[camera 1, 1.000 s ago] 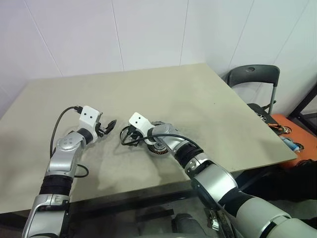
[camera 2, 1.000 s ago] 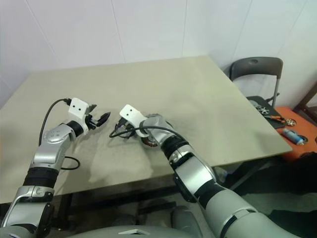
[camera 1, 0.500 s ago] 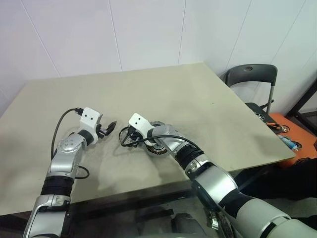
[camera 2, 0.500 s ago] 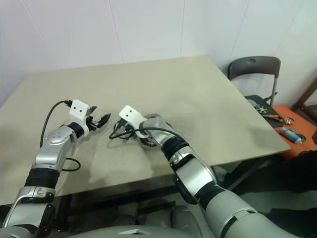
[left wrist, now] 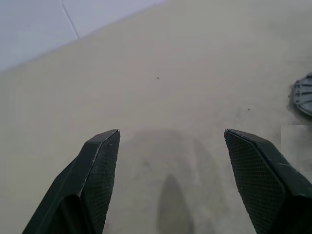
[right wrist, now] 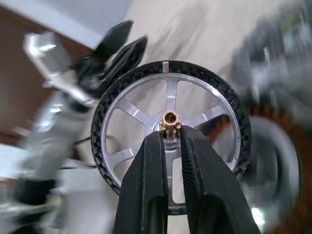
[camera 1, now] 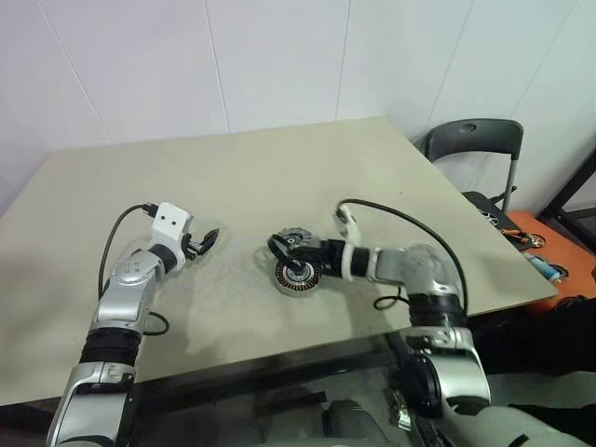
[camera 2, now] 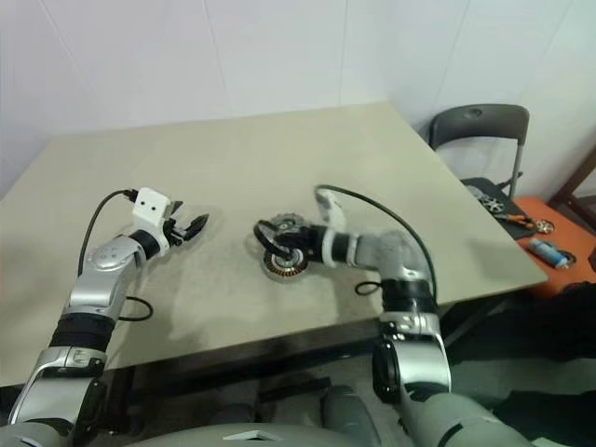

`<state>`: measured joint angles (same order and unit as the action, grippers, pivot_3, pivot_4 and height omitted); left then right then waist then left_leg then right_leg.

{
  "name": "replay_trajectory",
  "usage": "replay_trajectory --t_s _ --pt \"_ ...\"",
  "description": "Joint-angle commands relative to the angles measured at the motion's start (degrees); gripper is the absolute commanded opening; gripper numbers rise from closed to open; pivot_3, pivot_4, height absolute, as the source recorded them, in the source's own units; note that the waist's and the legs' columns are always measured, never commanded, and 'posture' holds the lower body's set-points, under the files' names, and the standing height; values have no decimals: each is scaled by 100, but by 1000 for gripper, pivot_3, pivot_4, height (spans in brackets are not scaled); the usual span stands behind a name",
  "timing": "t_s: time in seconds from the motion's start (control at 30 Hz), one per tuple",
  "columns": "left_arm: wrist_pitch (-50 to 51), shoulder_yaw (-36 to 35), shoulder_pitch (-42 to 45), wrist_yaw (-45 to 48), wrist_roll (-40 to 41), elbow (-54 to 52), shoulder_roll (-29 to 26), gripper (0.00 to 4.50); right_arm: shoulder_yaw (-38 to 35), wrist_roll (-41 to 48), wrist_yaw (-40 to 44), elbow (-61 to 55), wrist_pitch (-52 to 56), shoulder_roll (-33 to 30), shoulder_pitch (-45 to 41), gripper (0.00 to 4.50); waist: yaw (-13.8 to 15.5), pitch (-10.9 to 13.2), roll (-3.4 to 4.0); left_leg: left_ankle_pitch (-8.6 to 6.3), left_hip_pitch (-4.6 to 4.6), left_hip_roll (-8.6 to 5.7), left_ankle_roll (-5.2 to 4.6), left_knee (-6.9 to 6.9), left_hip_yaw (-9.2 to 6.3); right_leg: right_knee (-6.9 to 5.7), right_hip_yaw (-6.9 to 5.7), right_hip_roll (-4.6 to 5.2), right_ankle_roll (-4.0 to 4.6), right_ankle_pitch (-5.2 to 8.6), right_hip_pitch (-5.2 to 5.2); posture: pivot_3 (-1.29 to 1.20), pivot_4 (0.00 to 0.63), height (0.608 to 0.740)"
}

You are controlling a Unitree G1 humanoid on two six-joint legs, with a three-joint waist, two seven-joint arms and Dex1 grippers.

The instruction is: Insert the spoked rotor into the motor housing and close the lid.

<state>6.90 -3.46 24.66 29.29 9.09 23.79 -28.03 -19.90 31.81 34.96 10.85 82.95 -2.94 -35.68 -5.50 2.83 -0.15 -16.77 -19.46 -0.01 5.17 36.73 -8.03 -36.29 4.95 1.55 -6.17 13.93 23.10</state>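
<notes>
Since a second ago the right arm has swung out to the robot's right, wrist rolled over, so the right gripper (right wrist: pixel 168 141) now comes at the motor housing (camera 1: pixel 296 276) from the side instead of covering it. Its fingers are clenched on the small brass hub of the spoked rotor (right wrist: pixel 170 139), which it carries just above and touching or nearly touching the housing on the table (camera 1: pixel 279 177). The housing sits near the middle of the table's near half, copper windings showing around its rim. The left gripper (camera 1: pixel 207 237) hovers well apart on the left, fingers released and wide with nothing between them. The lid (left wrist: pixel 303 93) appears to be the grey disc lying flat at the edge of the left wrist view. With so narrow a pinch, the rotor could pivot or slip, or enter tilted, jam on the windings and nudge the unheld housing.
</notes>
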Motion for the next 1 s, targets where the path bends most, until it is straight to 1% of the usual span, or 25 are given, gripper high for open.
replay_trajectory --t_s 0.03,0.1,0.13,0.23,0.33,0.4,0.47,0.57,0.63,0.8,0.9,0.93,1.0 --pt "-189 -22 285 4 -103 52 18 3642 -833 643 -242 -845 866 242 144 88 1 0 0 0 1 0 0 1 0 -1 0 -2 -1 0 0 0 0 740" --pt "-206 17 348 30 -132 97 59 3642 -1268 725 -499 -969 933 511 180 88 6 -1 0 0 5 0 0 0 -1 -2 -1 -3 -4 2 -3 0 0 740" --pt "-212 30 380 52 -143 114 75 3642 -1477 740 -658 -1010 891 683 142 88 3 0 1 0 5 0 0 0 0 -2 0 -3 -16 10 -3 0 0 740" --pt "-234 43 466 103 -180 167 101 3642 -2029 810 -1121 -989 651 1130 -53 88 2 1 3 0 5 0 0 0 1 -2 0 -3 -19 11 -2 0 0 740" --pt "-237 56 537 105 -208 187 116 3642 -2463 1048 -1555 -825 269 1565 -215 88 48 1 3 0 1 0 0 0 1 2 0 1 -14 7 -3 0 0 740" --pt "-229 49 568 104 -217 185 120 3642 -2577 1264 -1792 -753 90 1766 -253 88 82 1 3 0 -1 -1 0 -4 2 8 0 1 -9 5 -2 0 0 740" --pt "-207 32 580 113 -207 158 122 3642 -2423 1366 -1985 -695 -80 1883 -158 88 98 2 4 0 2 -1 0 -17 2 9 0 1 -3 1 1 0 0 740" --pt "-183 41 528 139 -212 83 126 3642 -1789 1295 -2061 -648 -56 1828 276 88 95 1 4 0 6 0 0 -37 4 9 4 -1 -1 2 10 0 0 740" --pt "-184 27 523 162 -215 92 111 3642 -1579 1433 -2083 -700 6 1814 451 88 104 1 4 1 9 0 0 -50 4 12 4 -1 2 6 11 0 0 740" --pt "-168 -3 528 173 -238 114 80 3642 -692 1572 -1891 -972 50 1402 761 88 127 1 5 0 5 0 1 -52 9 16 7 2 1 9 15 0 0 740" --pt "-140 5 486 178 -242 30 84 3642 9 1441 -1695 -1155 -34 935 866 88 137 1 5 1 7 0 1 -51 7 12 6 0 0 10 15 0 0 740" --pt "-140 5 479 177 -243 20 84 3642 128 1450 -1630 -1218 -41 806 874 88 136 1 5 1 7 0 1 -51 7 12 6 0 -1 11 15 0 0 740" --pt "-138 0 471 163 -245 5 89 3642 -107 1646 -1620 -1155 -41 714 769 88 150 -1 1 1 6 0 1 -50 8 15 6 0 -3 11 13 0 0 740"
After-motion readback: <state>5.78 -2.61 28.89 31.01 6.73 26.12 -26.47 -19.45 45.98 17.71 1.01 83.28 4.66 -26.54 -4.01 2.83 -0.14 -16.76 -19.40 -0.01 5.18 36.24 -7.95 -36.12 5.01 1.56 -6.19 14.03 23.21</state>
